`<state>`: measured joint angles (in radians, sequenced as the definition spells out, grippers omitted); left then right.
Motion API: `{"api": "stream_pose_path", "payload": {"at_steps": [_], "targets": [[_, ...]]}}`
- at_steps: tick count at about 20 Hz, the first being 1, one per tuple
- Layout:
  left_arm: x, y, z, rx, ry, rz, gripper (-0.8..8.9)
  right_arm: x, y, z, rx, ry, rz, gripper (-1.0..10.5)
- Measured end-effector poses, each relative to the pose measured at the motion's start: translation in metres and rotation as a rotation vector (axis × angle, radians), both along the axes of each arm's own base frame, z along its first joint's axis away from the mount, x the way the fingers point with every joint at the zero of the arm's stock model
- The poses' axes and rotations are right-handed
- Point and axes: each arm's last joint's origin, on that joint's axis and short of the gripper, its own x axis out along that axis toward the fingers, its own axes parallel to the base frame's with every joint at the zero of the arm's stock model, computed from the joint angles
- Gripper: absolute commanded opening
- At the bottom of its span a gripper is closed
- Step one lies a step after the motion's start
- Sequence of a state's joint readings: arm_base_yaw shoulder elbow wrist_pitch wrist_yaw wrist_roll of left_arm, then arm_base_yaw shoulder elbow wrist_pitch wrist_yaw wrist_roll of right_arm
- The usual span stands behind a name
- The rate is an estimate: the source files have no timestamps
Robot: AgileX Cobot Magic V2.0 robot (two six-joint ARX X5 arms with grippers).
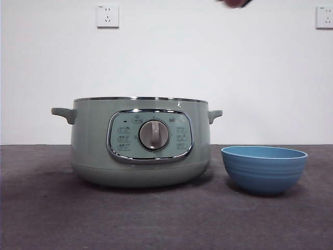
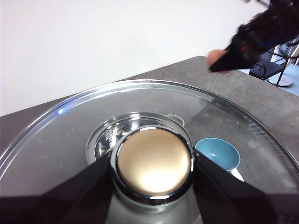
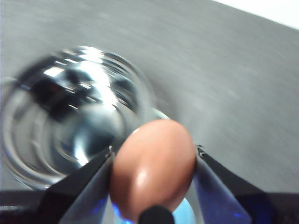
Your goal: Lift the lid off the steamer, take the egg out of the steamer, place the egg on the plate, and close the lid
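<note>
The right gripper (image 3: 153,154) is clamped on the egg (image 3: 152,168), a brown egg pinched between its two black jaws and held in the air. In the right wrist view, which is blurred, the shiny inside of the open steamer (image 3: 70,112) lies below and beside the egg, with a sliver of blue showing just under it. In the front view only a dark tip with a bit of the egg shows at the top edge, above the space between steamer and plate.

The left gripper (image 2: 153,161) is closed on the round knob of the lid (image 2: 243,140), one jaw on each side, and holds the clear glass lid up off the pot. Through the glass the plate (image 2: 217,153) shows on the grey surface (image 2: 196,74).

In the front view the steamer (image 1: 140,140) stands uncovered on the surface, left of centre, its dial facing the camera. The plate (image 1: 264,169), a blue bowl, sits just to its right, apart from it.
</note>
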<state>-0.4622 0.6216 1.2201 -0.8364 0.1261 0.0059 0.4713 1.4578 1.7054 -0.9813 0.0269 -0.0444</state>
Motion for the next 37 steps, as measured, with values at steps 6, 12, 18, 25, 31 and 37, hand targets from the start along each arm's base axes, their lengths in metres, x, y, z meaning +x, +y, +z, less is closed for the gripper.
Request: {"api": "stream_pose_path", "payload": {"at_steps": [6,12,18,25,31,37], "targets": [[0.0,0.0,0.0,0.0,0.0,-0.001,-0.08,-0.001,-0.034,-0.022,0.011,0.1,-0.028,-0.2],[0.0,0.0,0.0,0.0,0.001,-0.003,-0.08,0.011,-0.029,-0.105,0.032,0.24,0.028,-0.2],[0.0,0.0,0.0,-0.001,0.001,-0.004,-0.08,0.01,-0.03,-0.158,0.03,0.262,0.032,-0.2],[0.0,0.0,0.0,-0.001,0.001,-0.007,-0.08,0.011,-0.029,-0.194,0.029,0.271,0.034,-0.2],[0.001,-0.001,0.0,0.0,0.003,-0.007,-0.08,0.023,-0.017,-0.223,-0.005,0.336,0.063,-0.2],[0.001,-0.001,0.0,0.0,0.003,-0.007,-0.08,0.029,-0.012,-0.242,-0.025,0.384,0.071,-0.2]]}}
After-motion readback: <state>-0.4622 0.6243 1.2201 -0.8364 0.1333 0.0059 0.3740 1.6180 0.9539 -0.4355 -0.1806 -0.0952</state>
